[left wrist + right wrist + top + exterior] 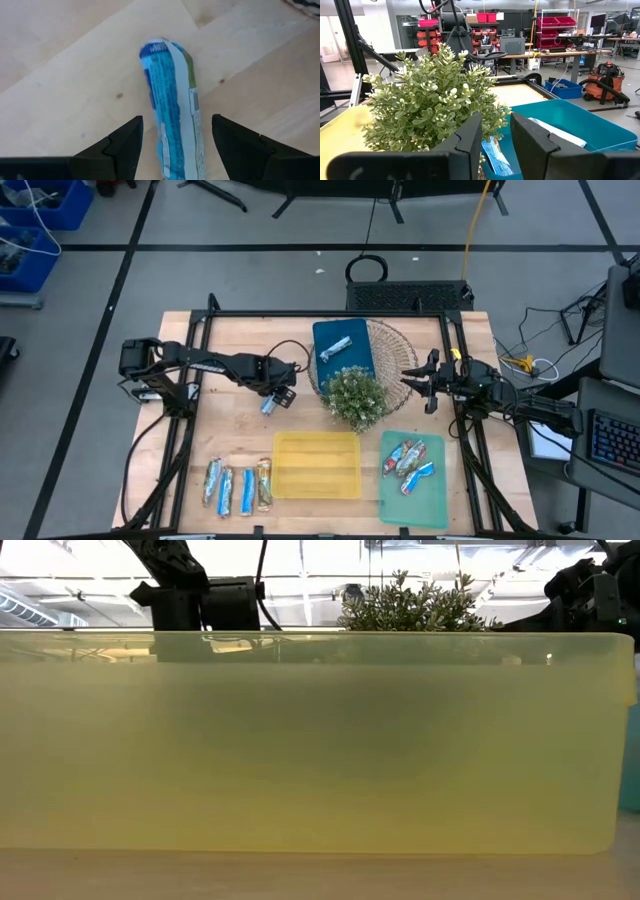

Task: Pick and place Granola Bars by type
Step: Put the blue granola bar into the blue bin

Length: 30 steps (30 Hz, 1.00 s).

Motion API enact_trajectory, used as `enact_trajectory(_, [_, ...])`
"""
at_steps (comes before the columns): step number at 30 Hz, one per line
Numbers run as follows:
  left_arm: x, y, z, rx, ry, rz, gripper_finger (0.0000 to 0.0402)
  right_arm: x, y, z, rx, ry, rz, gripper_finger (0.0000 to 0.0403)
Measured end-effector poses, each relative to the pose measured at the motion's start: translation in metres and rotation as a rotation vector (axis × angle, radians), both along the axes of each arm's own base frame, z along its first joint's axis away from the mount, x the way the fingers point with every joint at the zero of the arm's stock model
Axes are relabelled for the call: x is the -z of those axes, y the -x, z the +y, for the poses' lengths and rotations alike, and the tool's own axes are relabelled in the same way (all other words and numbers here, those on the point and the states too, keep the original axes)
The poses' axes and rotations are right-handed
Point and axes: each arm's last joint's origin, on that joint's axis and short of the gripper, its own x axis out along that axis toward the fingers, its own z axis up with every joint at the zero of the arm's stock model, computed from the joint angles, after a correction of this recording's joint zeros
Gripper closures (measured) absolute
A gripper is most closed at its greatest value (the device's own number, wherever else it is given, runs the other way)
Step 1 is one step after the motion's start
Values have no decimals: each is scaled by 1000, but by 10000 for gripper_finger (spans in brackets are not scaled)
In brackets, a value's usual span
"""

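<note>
A: What is seen nearest the left gripper (pixel 176 150)?

B: A shiny blue-and-white wrapped granola bar (pixel 171 105) is seen lying flat on the pale wooden table (pixel 60 75), framed between the two dark fingers, which are spread wide and are not yet touching it.

A: How should the grasp be made well?

B: The fingers should be kept centred across the bar's narrow width and lowered until the crinkly foil is squeezed evenly; the slick wrapper may slip if it is pinched near one end.

A: And farther off?

B: The right gripper (pixel 495 142) is held unclenched with only a narrow gap and nothing in it, just before a bushy green plant (pixel 432 102). Beyond lies a blue plastic tray (pixel 580 120) with a wrapped bar inside.
</note>
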Motion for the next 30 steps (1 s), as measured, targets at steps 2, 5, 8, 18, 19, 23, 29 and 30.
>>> enact_trajectory(2, [0,0,0,-1,-2,0,161,0,0,0,0,0,0,309])
enact_trajectory(5, [0,0,0,0,-3,0,161,0,0,0,0,0,0,309])
enact_trajectory(8, [0,0,0,-2,0,-1,161,0,0,0,0,0,0,309])
enact_trajectory(18, [9,-2,0,-13,28,29,160,0,0,0,0,0,0,309])
enact_trajectory(19, [10,-3,0,-9,37,32,160,0,0,0,0,0,0,309])
enact_trajectory(23, [12,-3,-1,12,42,36,160,0,0,0,0,0,0,309])
enact_trajectory(29, [12,-4,-1,26,39,38,160,0,0,0,0,0,0,309])
enact_trajectory(30, [12,-4,-1,29,39,38,160,0,0,0,0,0,0,309])
